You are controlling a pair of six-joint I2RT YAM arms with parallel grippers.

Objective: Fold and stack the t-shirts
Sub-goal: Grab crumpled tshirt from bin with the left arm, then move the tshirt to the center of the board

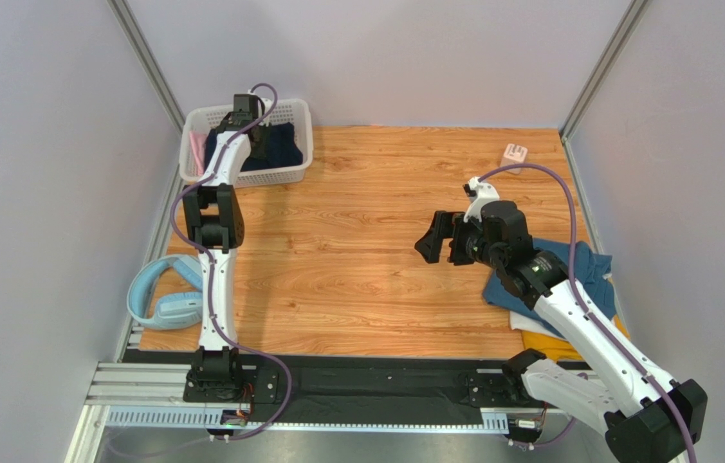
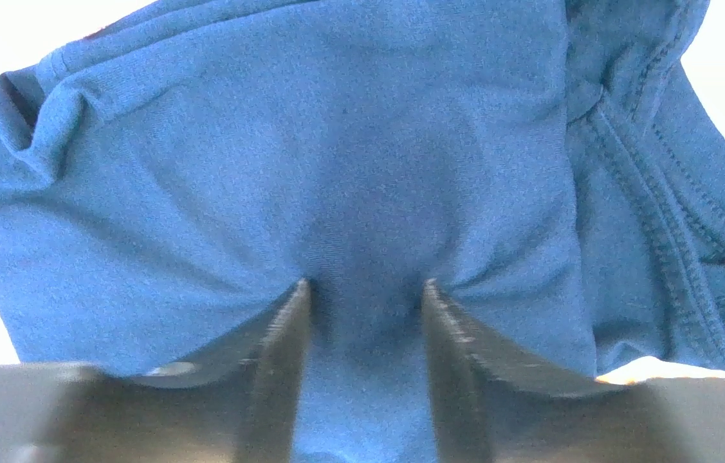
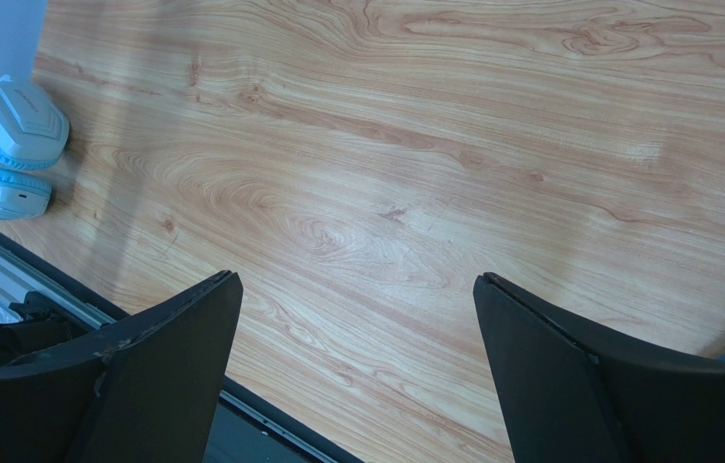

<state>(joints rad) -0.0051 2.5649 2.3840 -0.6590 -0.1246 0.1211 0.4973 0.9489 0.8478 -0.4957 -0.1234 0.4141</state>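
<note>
Left hand (image 2: 364, 286) pinching navy t-shirt (image 2: 337, 145) in basket (image 1: 284, 176); right hand (image 1: 443, 239) spread wide above table (image 1: 356, 203).

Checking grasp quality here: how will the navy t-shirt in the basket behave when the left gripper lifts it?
Likely floppy: the navy t-shirt puckers into soft folds around the left gripper. It will probably hang and trail out of the basket rather than keep shape. Probably light; the knit cloth seems unlikely to slip.
</note>
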